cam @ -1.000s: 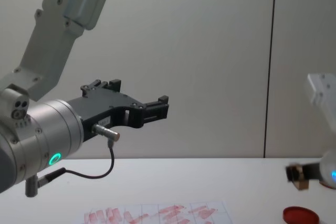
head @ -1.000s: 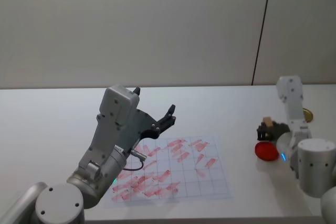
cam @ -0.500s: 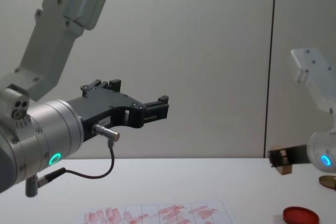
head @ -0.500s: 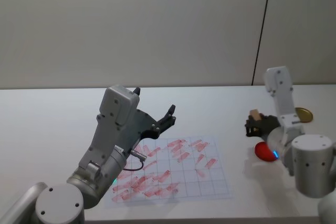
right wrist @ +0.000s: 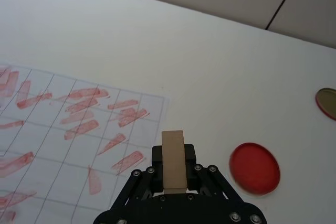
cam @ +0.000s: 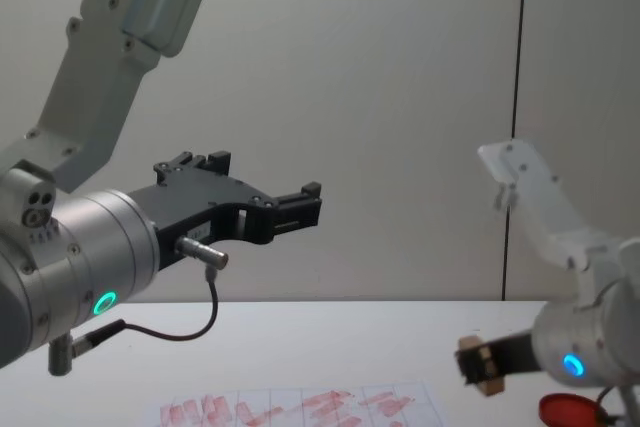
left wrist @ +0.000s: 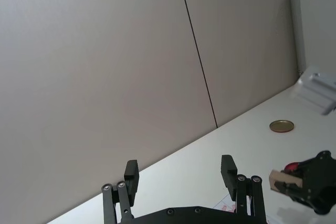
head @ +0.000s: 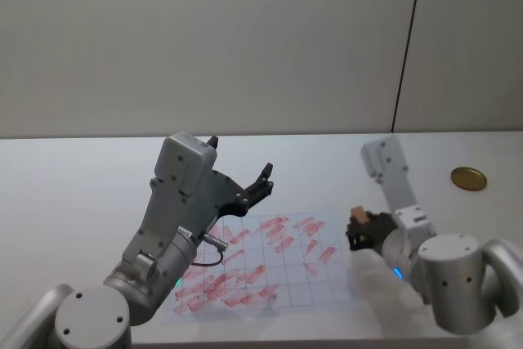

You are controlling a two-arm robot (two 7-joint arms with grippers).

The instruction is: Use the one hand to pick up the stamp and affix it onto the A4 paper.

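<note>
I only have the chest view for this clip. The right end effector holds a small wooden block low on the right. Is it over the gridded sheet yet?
Observer: Not quite. In the head view the stamp, shut in the right end effector, appears to hang just off the A4 paper's right edge.
Operator: Any free cells near it?
Observer: Yes, the head view shows the cells in the A4 paper's near right corner unmarked.
Operator: Is the left end effector open?
Observer: The left wrist view shows its fingers apart, nothing between them.
</note>
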